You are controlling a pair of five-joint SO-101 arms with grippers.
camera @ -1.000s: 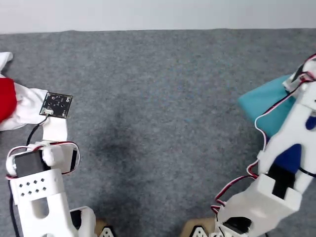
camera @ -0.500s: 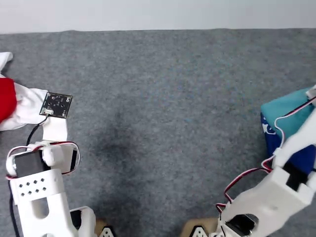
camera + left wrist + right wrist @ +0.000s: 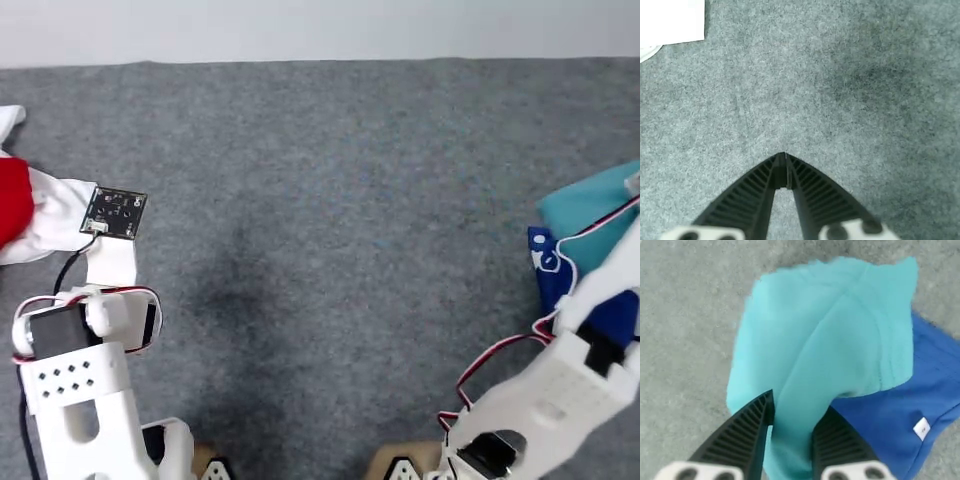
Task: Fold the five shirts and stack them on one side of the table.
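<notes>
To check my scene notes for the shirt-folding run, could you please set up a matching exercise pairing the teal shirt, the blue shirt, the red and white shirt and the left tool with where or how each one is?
Things:
1. teal shirt
2. blue shirt
3. red and white shirt
4. left tool

Places or states:
A. shut, above the bare grey table
B. at the table's left edge
C. pinched in the right tool
D. partly under the teal shirt

Pairs: 1-C, 2-D, 3-B, 4-A.
</notes>
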